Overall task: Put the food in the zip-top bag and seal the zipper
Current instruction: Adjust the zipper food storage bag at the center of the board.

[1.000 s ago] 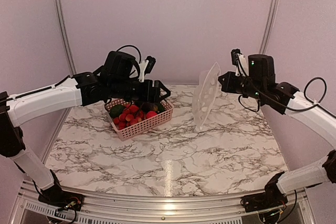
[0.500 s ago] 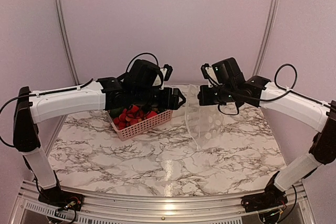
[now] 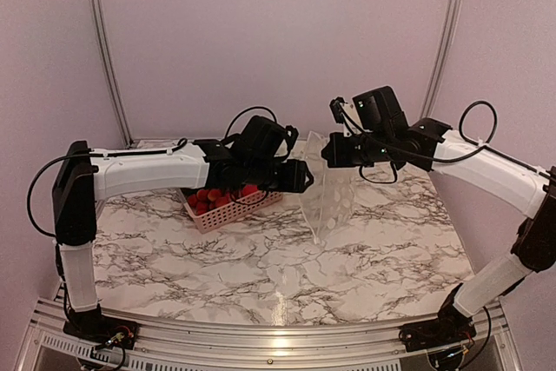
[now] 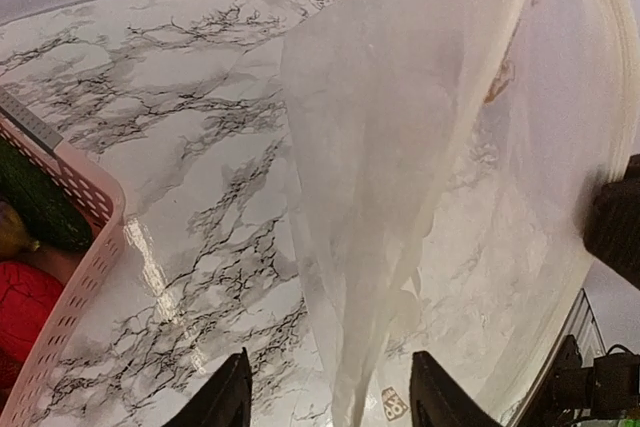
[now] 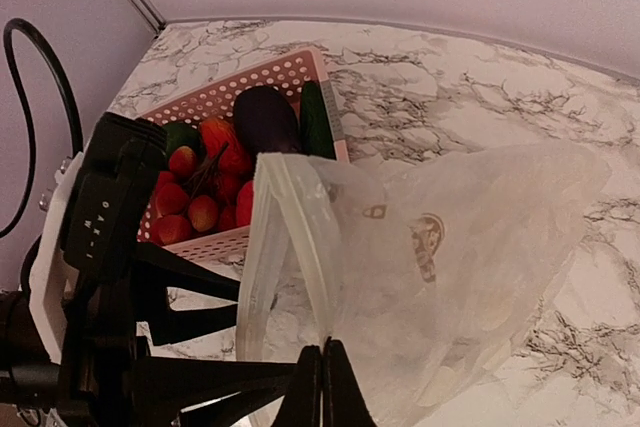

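Across your marble-patterned table [image 3: 391, 249], the red and green toy food [image 3: 208, 198] waits in the pink lattice basket [image 3: 228, 213], far left. Your left gripper [image 4: 335, 397] has swung right, fingers apart astride the clear dotted zip-top bag [image 3: 330, 202]. The right gripper [image 5: 322, 372], pinched on its mouth edge, carried it leftward. Spreading the mouth looks next.

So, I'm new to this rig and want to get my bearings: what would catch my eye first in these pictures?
The clear dotted zip-top bag held up over mid-table, pinched at its top edge by the right claw, with the left claw open right at its mouth. Next, the pink basket at back left, partly behind the left arm, heaped with red, green and dark toy food.
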Robot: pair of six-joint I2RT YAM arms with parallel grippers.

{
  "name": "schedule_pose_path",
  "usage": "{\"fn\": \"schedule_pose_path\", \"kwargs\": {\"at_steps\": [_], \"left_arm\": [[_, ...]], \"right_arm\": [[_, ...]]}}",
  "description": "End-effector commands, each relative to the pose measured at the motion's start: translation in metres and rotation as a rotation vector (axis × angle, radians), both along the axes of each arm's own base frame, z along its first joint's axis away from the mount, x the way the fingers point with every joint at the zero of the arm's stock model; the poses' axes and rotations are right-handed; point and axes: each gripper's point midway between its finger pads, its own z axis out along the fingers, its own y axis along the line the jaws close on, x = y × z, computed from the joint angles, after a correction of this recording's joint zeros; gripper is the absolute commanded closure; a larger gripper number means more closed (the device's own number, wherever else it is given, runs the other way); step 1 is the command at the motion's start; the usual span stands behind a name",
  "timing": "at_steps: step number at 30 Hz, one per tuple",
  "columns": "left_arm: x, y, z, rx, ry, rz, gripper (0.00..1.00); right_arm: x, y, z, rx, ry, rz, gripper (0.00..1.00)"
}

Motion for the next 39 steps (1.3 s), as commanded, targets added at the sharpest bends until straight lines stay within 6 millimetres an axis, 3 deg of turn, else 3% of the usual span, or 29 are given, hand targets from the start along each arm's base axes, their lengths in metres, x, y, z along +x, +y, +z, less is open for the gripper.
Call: {"fn": "schedule_pose_path", "kwargs": {"at_steps": [1,5,7,10,16,22,29,32,36,39], "left_arm": [[0.004,-0.013,-0.005,-0.022,0.005,-0.017,0.58],[0.009,-0.014,-0.001,-0.053,0.013,0.006,0.88],[0.01,-0.015,0.003,-0.073,0.019,0.016,0.93],[0.009,-0.018,0.013,-0.114,0.034,0.015,1.0],[0.007,-0.019,0.039,-0.233,0.114,0.042,1.0],[0.012,-0.01,0.055,-0.267,0.113,0.089,1.0],[0.008,-0.006,0.058,-0.279,0.119,0.09,1.0],[0.006,-0.006,0.054,-0.277,0.129,0.082,1.0],[0.003,-0.006,0.05,-0.276,0.139,0.074,1.0],[0.002,-0.007,0.051,-0.279,0.14,0.067,1.0]], "right_arm": [[-0.005,0.004,0.011,0.008,0.006,0.021,1.0],[-0.006,0.002,0.008,-0.002,0.012,0.018,1.0],[-0.006,0.003,0.004,0.003,0.023,0.016,1.0],[-0.007,0.008,-0.004,0.024,0.054,0.016,0.84],[-0.008,0.021,-0.009,-0.01,0.067,0.016,0.73],[-0.01,0.01,-0.013,-0.071,0.067,-0.052,0.69],[-0.01,-0.013,-0.025,-0.142,0.064,-0.14,0.77],[-0.008,-0.019,-0.02,-0.141,0.023,-0.157,0.82],[-0.003,-0.025,-0.013,-0.144,-0.039,-0.182,0.78],[0.0,-0.025,-0.022,-0.174,-0.034,-0.182,0.77]]}}
